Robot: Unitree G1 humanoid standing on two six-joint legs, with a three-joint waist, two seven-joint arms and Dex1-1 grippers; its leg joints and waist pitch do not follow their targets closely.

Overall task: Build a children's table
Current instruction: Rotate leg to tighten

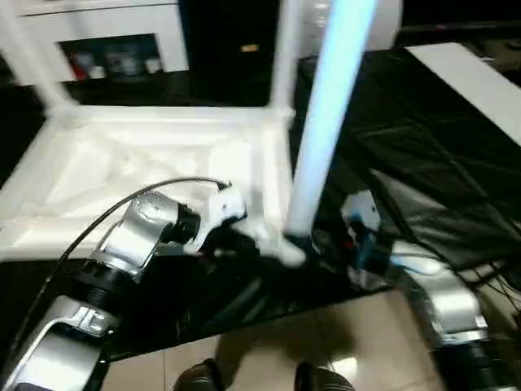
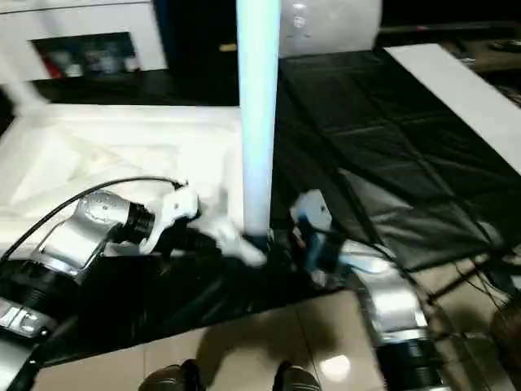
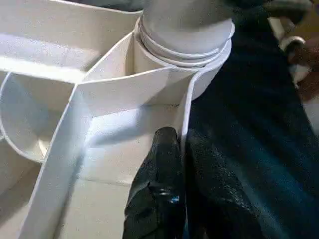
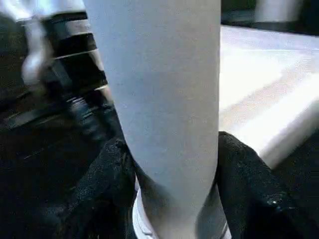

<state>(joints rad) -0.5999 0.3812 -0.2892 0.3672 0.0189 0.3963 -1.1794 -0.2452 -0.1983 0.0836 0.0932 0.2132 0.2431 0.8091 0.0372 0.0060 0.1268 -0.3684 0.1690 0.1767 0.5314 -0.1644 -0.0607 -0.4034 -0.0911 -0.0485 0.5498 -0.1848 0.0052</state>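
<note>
The children's table top (image 1: 146, 155) lies upside down on a black mat, its ribbed underside facing up. Two white legs (image 1: 283, 49) rise from its far corners. A third leg (image 1: 326, 122) stands upright in the near right corner socket (image 3: 184, 45). My right gripper (image 4: 169, 174) is shut on this leg just above its base, one black finger (image 4: 249, 189) on each side of the tube. My left gripper (image 3: 182, 164) is shut on the thin rim wall of the table top, close beside that socket, with one finger inside the rim and one outside.
A white cabinet with shelves (image 1: 114, 41) stands behind the table top. The black mat (image 1: 407, 147) stretches to the right, with a white board (image 1: 480, 81) at its far right edge. Tiled floor (image 1: 326, 342) and my feet (image 1: 203, 375) show below. Cables lie near my right forearm.
</note>
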